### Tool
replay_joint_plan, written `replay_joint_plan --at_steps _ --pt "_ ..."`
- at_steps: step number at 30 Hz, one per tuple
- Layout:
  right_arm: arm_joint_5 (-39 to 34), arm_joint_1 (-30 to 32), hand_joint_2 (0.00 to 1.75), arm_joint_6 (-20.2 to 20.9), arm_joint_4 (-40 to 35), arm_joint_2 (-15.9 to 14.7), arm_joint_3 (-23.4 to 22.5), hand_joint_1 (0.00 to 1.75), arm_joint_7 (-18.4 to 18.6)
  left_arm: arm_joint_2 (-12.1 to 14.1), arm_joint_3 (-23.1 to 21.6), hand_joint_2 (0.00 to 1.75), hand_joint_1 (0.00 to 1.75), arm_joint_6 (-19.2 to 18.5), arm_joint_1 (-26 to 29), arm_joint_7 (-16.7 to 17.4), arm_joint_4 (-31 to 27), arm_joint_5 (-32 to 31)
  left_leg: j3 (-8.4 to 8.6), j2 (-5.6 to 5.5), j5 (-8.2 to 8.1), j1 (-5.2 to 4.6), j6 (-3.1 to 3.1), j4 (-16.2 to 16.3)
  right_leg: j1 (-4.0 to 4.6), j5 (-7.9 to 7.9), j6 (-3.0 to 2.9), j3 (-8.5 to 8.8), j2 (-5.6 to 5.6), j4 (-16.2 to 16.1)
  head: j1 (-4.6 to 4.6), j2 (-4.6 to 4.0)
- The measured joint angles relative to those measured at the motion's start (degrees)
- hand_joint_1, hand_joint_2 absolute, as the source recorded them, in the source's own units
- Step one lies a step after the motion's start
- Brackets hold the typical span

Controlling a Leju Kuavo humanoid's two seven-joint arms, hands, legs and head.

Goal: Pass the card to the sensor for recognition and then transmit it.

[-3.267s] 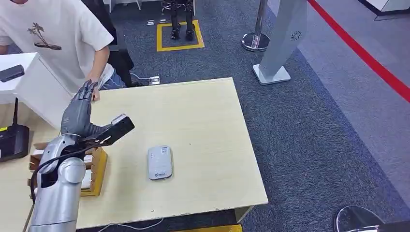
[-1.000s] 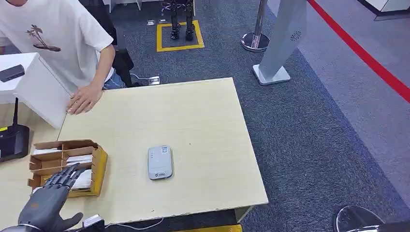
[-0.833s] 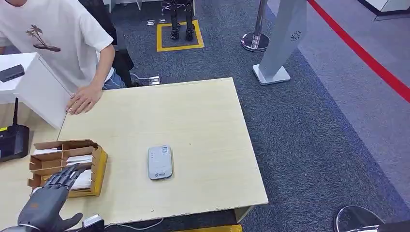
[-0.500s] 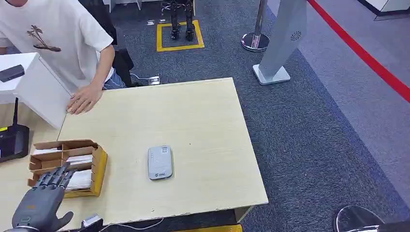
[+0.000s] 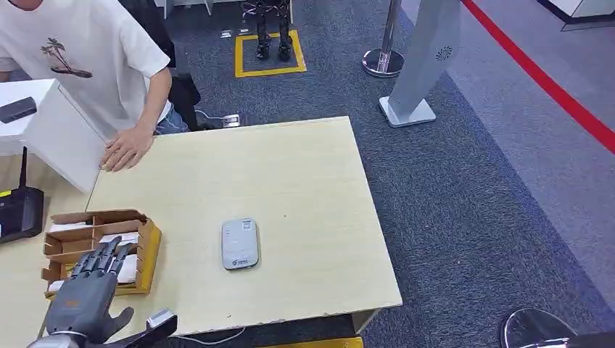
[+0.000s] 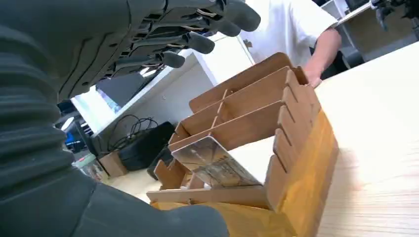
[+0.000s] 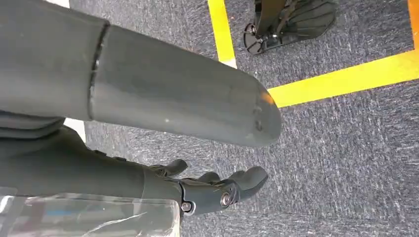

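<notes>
Grey carpet with yellow floor tape surrounds a pale wooden table (image 5: 290, 181). Left hand (image 5: 87, 293) hovers over the near end of a wooden card box (image 5: 149, 250) — fingers spread, holding nothing, fingertips (image 6: 197, 42) above the dividers. Cards (image 5: 129, 268) lie in the box compartment just under and ahead of those fingers; one shows flat and shiny in the left wrist view (image 6: 217, 165). Grey card reader (image 5: 240, 243) sits on the table to the right of the left hand, well apart. A person's hand (image 5: 127, 151) rests on the far table edge beyond the box. Right hand (image 7: 212, 190) hangs over carpet, fingers loosely apart, nothing in it.
</notes>
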Motion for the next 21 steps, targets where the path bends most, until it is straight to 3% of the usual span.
replay_joint_plan --at_steps 9,17,21 --pt "0.24 -0.02 1.75 0.13 0.00 0.00 0.00 0.00 0.09 -1.86 0.00 1.75 0.00 -0.59 -1.39 -0.64 1.20 -0.13 0.00 0.00 0.00 0.00 0.00 0.00 0.00 0.00 0.00 0.00 0.00 0.00 -0.02 0.00" --pt "-0.11 -0.02 1.75 -0.02 -0.02 0.00 0.00 0.00 0.39 -1.94 1.25 1.75 0.00 -1.14 -0.20 -1.09 1.42 -0.02 -0.01 0.00 0.00 0.00 0.00 0.00 0.00 0.00 0.00 0.00 0.00 0.00 0.00 0.00" --pt "-0.28 -0.03 1.75 -0.02 -0.04 0.00 0.00 0.00 0.48 -3.41 2.47 1.75 0.00 -0.39 0.36 -1.09 0.90 -0.24 -0.01 -0.02 0.00 0.00 0.00 -0.01 0.00 -0.01 0.01 0.01 -0.02 0.00 0.00 0.00"
